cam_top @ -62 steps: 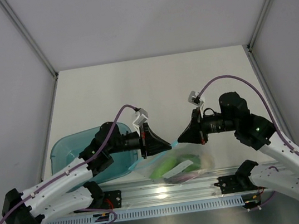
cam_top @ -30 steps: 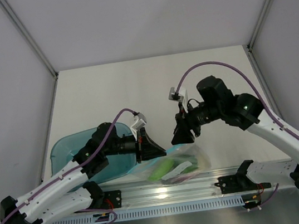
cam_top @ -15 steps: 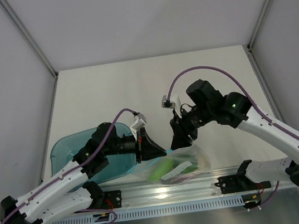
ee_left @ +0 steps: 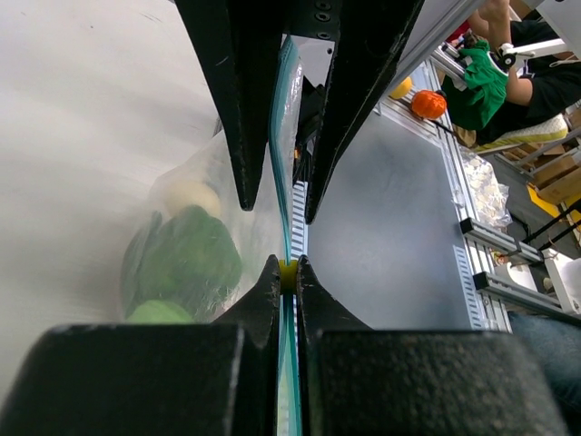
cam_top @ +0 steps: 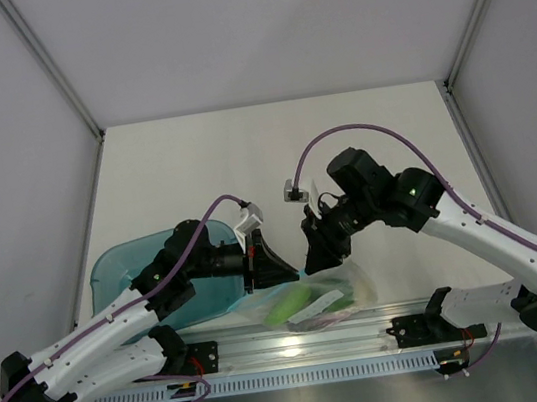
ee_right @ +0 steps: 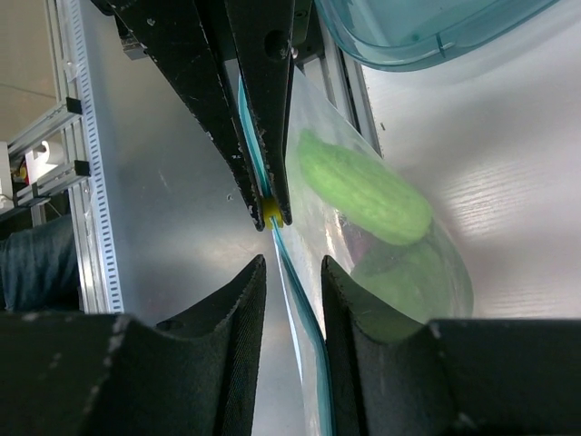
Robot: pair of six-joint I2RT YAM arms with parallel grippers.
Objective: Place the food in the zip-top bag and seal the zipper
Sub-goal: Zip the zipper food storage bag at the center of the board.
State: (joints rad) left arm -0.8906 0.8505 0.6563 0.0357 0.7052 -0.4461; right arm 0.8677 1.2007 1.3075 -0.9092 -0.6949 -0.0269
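Left pincer [ee_left: 287, 265] clamped on the zipper [ee_left: 280, 154], right pincer [ee_right: 292, 263] just beside it, jaws narrowly apart astride the same strip, zip-top bag [ee_right: 322, 136] with green food [ee_right: 363, 191] inside hanging beside both pincers

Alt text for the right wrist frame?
Right gripper open, its fingers straddling the light-blue zipper of the zip-top bag, close to where the left gripper pinches it. Green toy food shows inside; teal tray beyond.
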